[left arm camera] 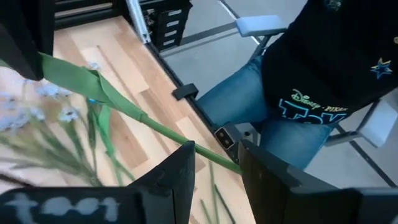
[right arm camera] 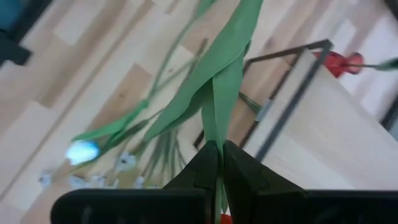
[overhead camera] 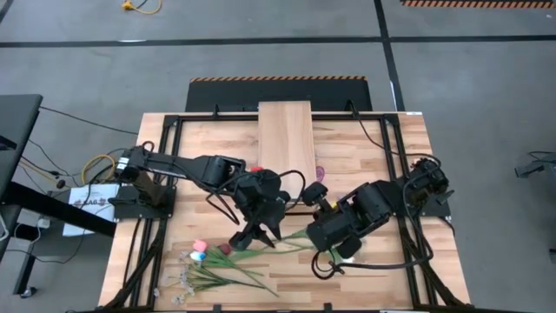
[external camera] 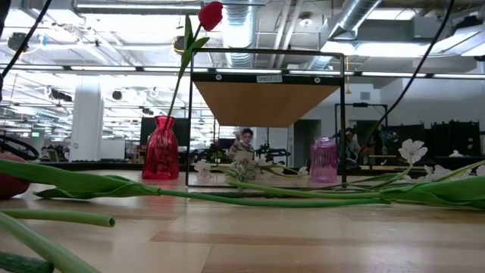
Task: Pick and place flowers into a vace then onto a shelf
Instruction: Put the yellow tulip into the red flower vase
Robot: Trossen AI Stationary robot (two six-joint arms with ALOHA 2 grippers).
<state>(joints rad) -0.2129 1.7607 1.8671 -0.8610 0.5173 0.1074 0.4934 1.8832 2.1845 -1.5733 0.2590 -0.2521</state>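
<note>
A long green tulip stem point(overhead camera: 287, 239) runs across the near middle of the table between my two grippers. My right gripper point(overhead camera: 313, 235) is shut on it. My left gripper point(overhead camera: 254, 235) hangs over the same stem point(left arm camera: 155, 127) with its open fingers on either side, not touching. Other flowers point(overhead camera: 217, 269) lie in a loose heap on the table's near left. A red vase point(external camera: 161, 150) with one red tulip point(external camera: 211, 15) and a pink vase point(external camera: 323, 161) stand by the shelf point(overhead camera: 285, 139), a light plank on a black frame. My right gripper pinches the green stem point(right arm camera: 214, 134) between its two fingers point(right arm camera: 202, 163), just below where two long leaves point(right arm camera: 217, 68) spread out. The stem and leaves run straight on from the fingertips toward the heap of flowers. I cannot tell whether it is lifted clear.
A person in jeans and a dark printed shirt point(left arm camera: 311, 81) sits just beyond the table's near edge. Black frame rails point(overhead camera: 161, 183) run along both table sides. Loose stems point(external camera: 53, 218) lie in the near foreground of the low view.
</note>
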